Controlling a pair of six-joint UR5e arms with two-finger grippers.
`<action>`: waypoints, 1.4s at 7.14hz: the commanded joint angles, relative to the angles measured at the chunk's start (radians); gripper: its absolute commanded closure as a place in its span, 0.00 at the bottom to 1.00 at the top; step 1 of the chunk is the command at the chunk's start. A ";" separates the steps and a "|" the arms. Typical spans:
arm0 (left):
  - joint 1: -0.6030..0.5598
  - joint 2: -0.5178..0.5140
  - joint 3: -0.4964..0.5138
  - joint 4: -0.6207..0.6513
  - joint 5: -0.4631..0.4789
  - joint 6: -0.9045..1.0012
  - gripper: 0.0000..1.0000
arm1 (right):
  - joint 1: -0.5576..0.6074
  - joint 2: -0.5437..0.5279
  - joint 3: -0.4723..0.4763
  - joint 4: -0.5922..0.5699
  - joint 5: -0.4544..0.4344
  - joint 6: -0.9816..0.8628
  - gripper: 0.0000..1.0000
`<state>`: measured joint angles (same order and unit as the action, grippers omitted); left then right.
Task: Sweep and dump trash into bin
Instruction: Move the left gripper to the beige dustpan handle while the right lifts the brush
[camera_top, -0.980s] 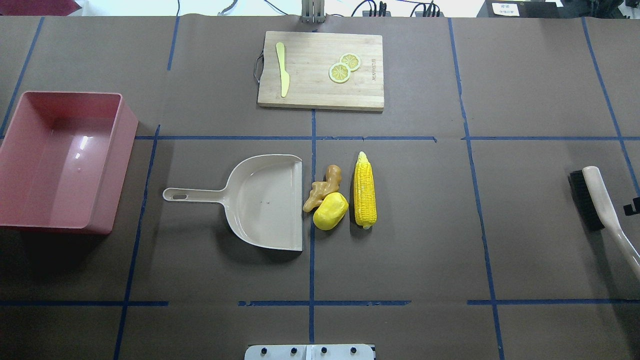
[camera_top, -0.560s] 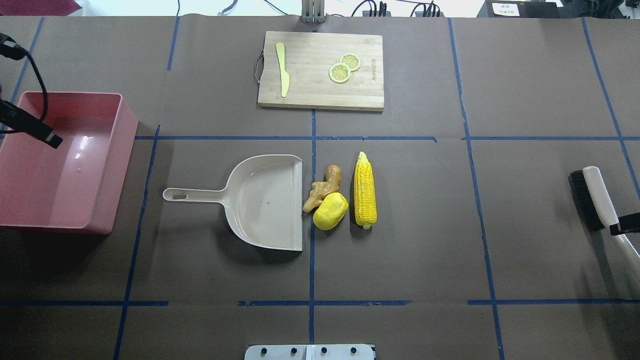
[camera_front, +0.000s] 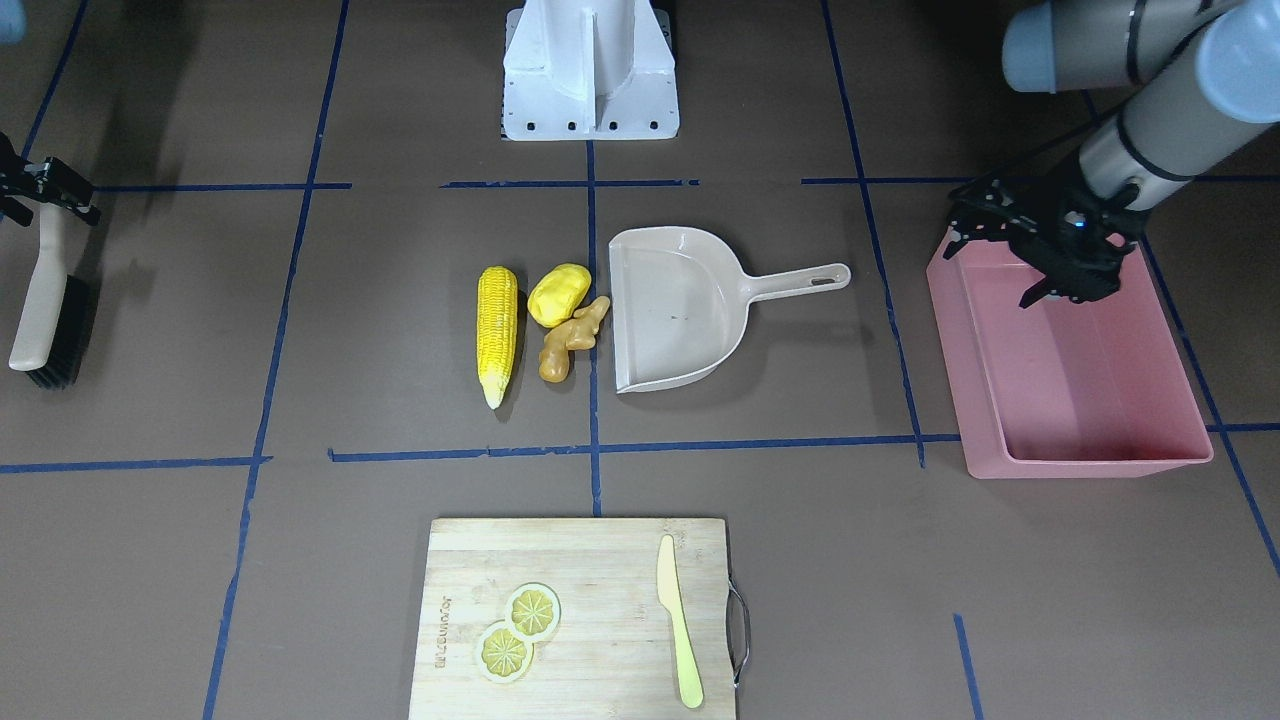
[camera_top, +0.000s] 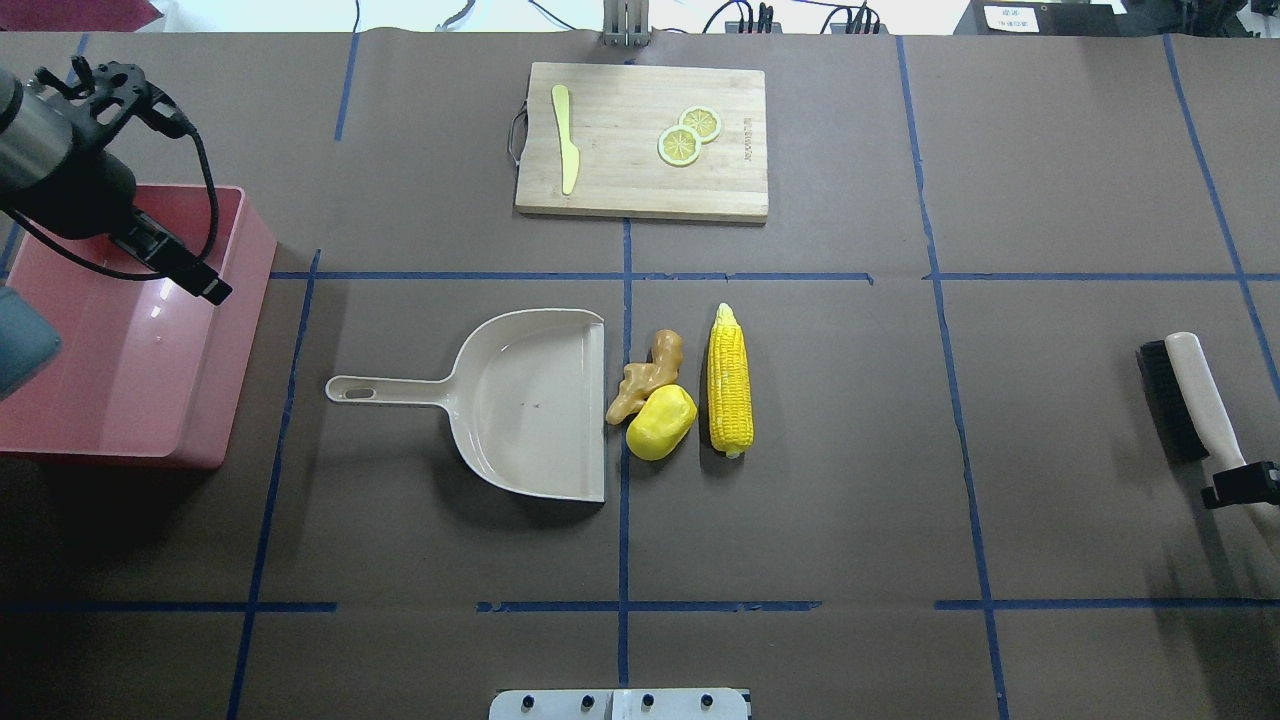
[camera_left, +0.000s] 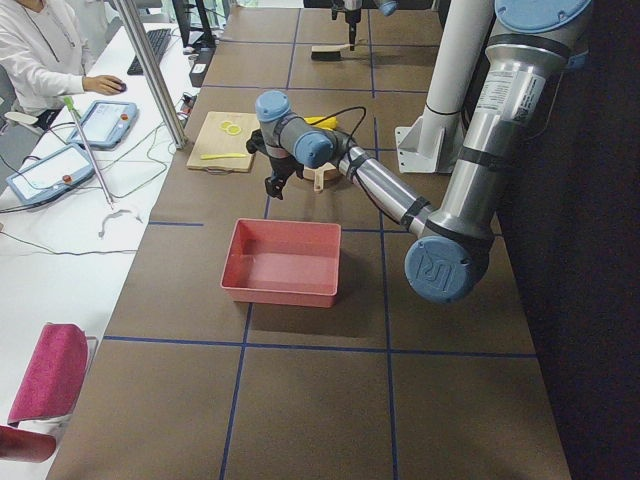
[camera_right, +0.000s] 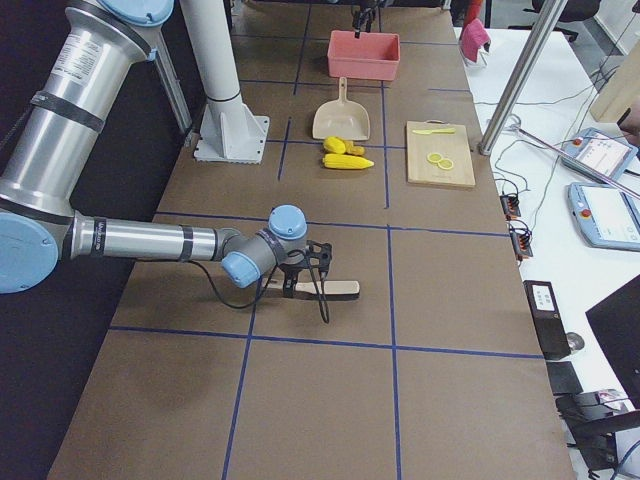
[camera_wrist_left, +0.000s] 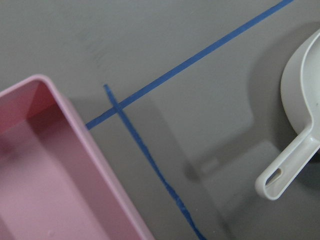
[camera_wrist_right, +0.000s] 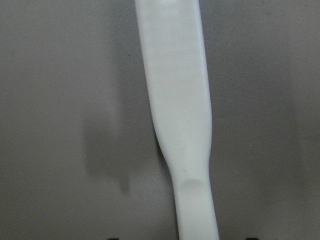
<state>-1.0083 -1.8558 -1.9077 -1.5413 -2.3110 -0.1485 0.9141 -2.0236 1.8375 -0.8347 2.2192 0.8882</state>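
Pink plastic bin (camera_top: 250, 300) sits at the table's left edge. The trash lies at centre on the brown paper, just right of the dustpan (camera_top: 530, 400) mouth. The ginger root (camera_top: 645, 378) is nearest the lip, with the potato lump (camera_top: 660, 423) touching it on the near side. The corn cob (camera_top: 730, 380) lies just right of both, parallel to the lip, tip pointing far.

The left gripper (camera_front: 1000, 262) hangs above the bin's far right corner. Overhead and front views show its fingers spread. Its own wrist camera shows no fingers, only the bin's corner, blue tape and the dustpan's handle end.

The right gripper (camera_top: 1240, 483) is at the right edge, over the handle of the brush (camera_top: 1195, 395), which lies flat with its bristles to the left. Overhead gives only a black block across the handle. The right wrist view shows the pale handle running up the middle, with a dark tip at the bottom edge on either side and a gap each way. The fingers are spread astride it, not pinching.

Far centre: wooden cutting board (camera_top: 620, 190) carrying two lemon slices (camera_top: 688, 135) and a knife (camera_top: 566, 140).
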 joint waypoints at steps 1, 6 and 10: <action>0.071 -0.054 0.012 -0.003 0.058 -0.029 0.00 | -0.020 -0.021 0.000 0.000 -0.010 -0.002 0.44; 0.299 -0.137 0.044 -0.127 0.248 0.190 0.02 | -0.032 -0.018 0.116 0.023 -0.012 -0.040 1.00; 0.304 -0.138 0.085 -0.106 0.249 0.535 0.02 | -0.215 0.169 0.210 -0.093 -0.091 0.171 1.00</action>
<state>-0.7078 -1.9938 -1.8395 -1.6552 -2.0624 0.3548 0.7789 -1.9122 2.0306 -0.9160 2.1729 0.9650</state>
